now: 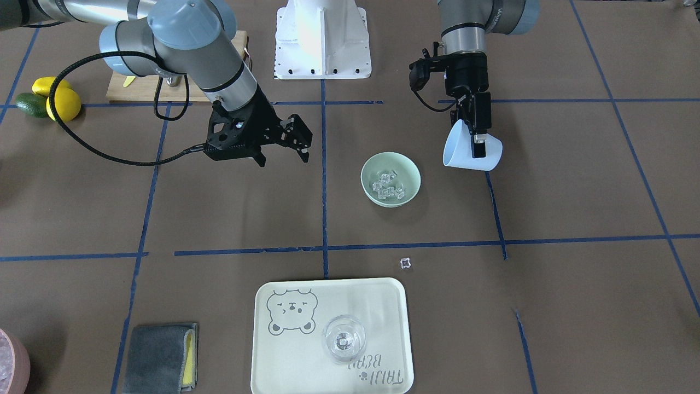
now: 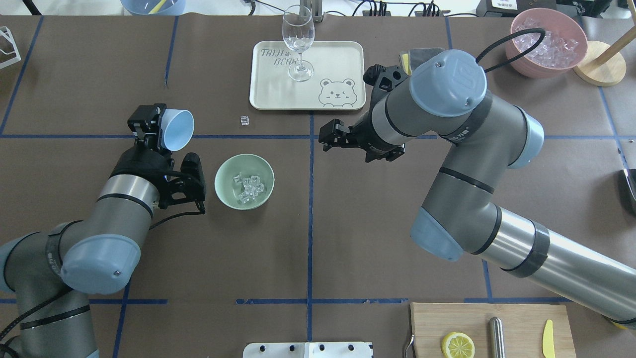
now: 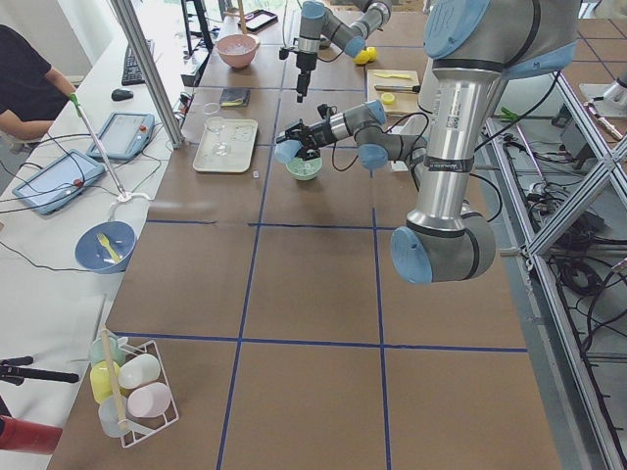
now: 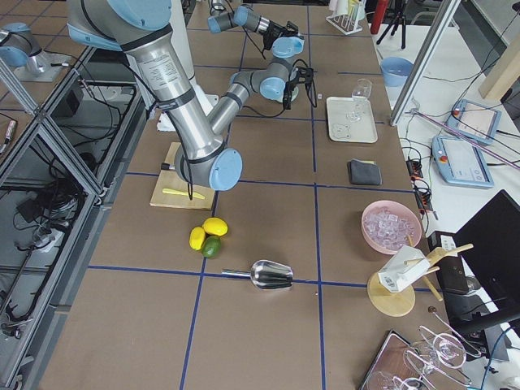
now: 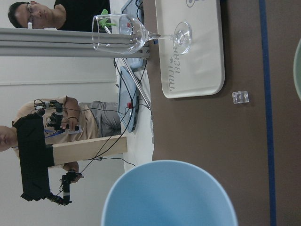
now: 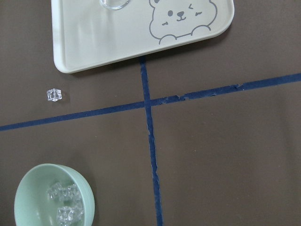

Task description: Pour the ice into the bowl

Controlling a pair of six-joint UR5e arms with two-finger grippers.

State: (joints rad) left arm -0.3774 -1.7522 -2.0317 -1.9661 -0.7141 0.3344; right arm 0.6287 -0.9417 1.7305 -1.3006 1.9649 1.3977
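Note:
The mint-green bowl (image 2: 244,181) sits on the brown table and holds several clear ice cubes (image 2: 249,186); it also shows in the front view (image 1: 390,179) and the right wrist view (image 6: 51,200). One stray ice cube (image 2: 244,120) lies on the table toward the tray. My left gripper (image 2: 158,130) is shut on a pale blue cup (image 2: 177,130), tipped on its side, up and left of the bowl. The cup (image 5: 169,195) looks empty in the left wrist view. My right gripper (image 2: 329,138) is open and empty, hovering right of the bowl.
A cream bear tray (image 2: 307,74) with a clear wine glass (image 2: 298,42) stands at the far middle. A pink container of ice (image 2: 548,42) is far right. A cutting board (image 2: 489,330) with lemon slice and knife is near right. A grey cloth (image 1: 159,357) lies beside the tray.

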